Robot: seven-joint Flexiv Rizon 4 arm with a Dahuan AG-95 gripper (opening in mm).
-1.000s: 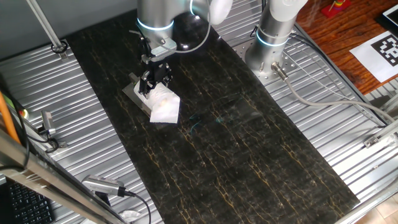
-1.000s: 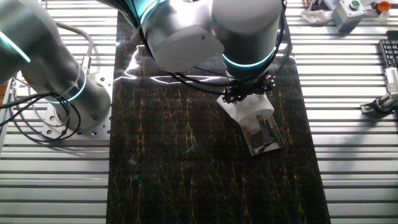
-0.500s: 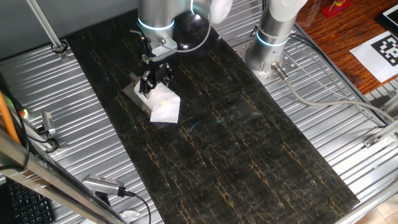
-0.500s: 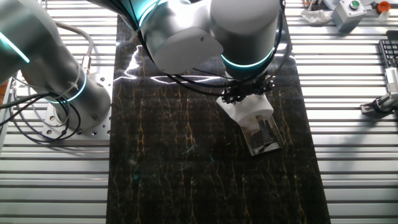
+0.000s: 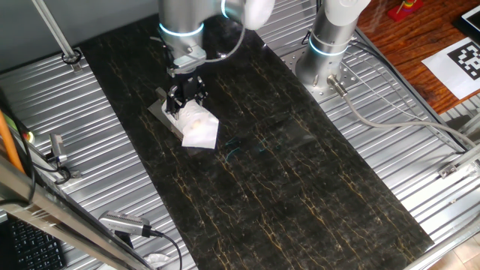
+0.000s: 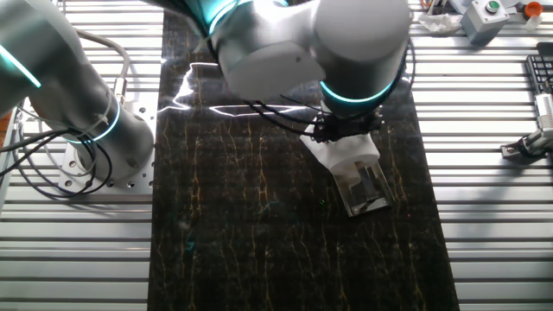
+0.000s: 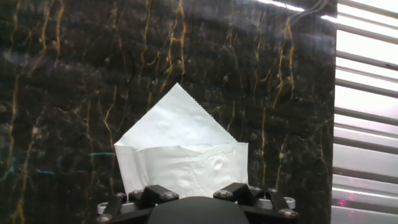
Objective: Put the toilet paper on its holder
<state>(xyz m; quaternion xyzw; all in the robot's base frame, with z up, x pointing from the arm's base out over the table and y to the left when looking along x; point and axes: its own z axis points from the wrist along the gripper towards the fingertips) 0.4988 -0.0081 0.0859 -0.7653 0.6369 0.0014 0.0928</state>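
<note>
One small white roll of soft toilet paper (image 5: pixel 196 124) sits over the flat grey metal holder (image 6: pixel 364 189), seemingly for threading; the hand (image 5: pixel 187 98) hovers above, its spread unclear.

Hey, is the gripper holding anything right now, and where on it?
The gripper sits right at the top of the white toilet paper roll over the grey metal holder, but the fingertips are hidden, so a hold cannot be confirmed.

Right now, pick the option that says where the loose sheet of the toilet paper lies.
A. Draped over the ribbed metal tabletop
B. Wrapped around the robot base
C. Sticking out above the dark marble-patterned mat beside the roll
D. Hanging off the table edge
C: the hand view shows the toilet paper with its pointed sheet sticking out above the dark mat.
</note>
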